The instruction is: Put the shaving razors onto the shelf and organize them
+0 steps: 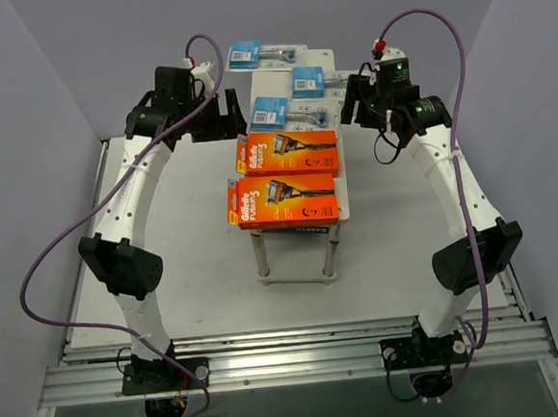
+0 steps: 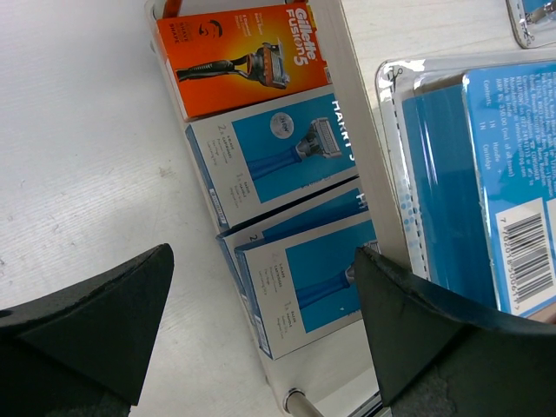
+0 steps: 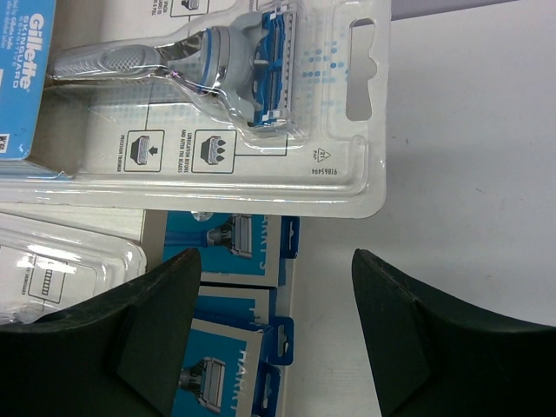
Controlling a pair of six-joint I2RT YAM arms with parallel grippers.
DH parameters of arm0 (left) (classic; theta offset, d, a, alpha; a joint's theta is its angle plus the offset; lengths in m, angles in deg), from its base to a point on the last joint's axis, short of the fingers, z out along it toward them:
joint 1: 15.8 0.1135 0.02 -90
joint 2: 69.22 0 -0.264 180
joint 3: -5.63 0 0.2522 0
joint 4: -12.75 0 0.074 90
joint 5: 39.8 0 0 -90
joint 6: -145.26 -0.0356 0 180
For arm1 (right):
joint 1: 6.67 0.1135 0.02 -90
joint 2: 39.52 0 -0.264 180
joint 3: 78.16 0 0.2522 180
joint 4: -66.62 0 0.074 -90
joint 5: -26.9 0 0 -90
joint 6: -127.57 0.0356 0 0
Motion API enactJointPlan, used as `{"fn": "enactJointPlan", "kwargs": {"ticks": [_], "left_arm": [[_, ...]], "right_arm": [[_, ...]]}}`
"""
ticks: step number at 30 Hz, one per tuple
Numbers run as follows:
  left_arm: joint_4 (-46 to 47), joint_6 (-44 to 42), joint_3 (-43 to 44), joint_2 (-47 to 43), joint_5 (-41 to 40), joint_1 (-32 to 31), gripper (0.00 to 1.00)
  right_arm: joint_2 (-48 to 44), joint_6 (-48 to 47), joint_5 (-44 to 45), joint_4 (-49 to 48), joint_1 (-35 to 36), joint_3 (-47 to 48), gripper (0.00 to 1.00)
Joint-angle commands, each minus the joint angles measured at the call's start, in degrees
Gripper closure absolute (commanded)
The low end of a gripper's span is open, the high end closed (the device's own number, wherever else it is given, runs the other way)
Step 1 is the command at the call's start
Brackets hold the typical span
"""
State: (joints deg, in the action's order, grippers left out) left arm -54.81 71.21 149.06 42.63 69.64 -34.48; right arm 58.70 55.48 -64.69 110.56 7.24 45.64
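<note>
Razors fill the shelf (image 1: 342,189), which stands midway between the left and right edges of the table (image 1: 187,264), its long side running toward the far edge. On its top lie 3 blister packs (image 1: 281,114) at the far end, staggered one behind another. At the near end are 2 orange boxes (image 1: 286,154), each laid across the top, close side by side. A strip of blue shows under the near edge of the nearest orange box.

Left gripper (image 1: 216,117) hovers just off the shelf's left side, level with the nearest blister pack. Its fingers (image 2: 95,330) are spread apart with nothing between them. Its wrist camera looks down past the edge of the top to a lower level, where 1 more orange box and 3 blue boxes (image 2: 278,156) lie in a row. The 2 blue boxes nearest the camera overlap.

Right gripper (image 1: 358,101) hovers off the shelf's right side toward the far end, its fingers (image 3: 434,339) likewise apart and empty. Under it lies a blister pack with the razor head plain to see, and the same blue boxes show on the lower level beneath.
</note>
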Motion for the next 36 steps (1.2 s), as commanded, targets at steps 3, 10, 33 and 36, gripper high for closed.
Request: {"fn": "enactJointPlan", "kwargs": {"ticks": [3,10,33,36], "left_arm": [[1.2,-1.4,0.3,-3.4,0.7,-0.8,0.06],[4.1,-0.8,-8.0,-8.8,1.8,3.2,0.06],[4.8,2.3,-3.3,-3.6,8.0,13.4,0.06],[4.3,2.8,-0.1,-0.9,8.6,13.9,0.06]], "right_arm": [[-1.3,-0.8,0.5,-0.6,0.5,0.4,0.34],[-8.3,-1.8,-0.1,-4.4,-2.5,-8.9,0.34],[-10.0,-3.1,1.3,-13.5,-13.3,-14.4,0.33],[-10.6,-5.4,3.0,-18.1,-13.4,-16.3,0.33]]}}
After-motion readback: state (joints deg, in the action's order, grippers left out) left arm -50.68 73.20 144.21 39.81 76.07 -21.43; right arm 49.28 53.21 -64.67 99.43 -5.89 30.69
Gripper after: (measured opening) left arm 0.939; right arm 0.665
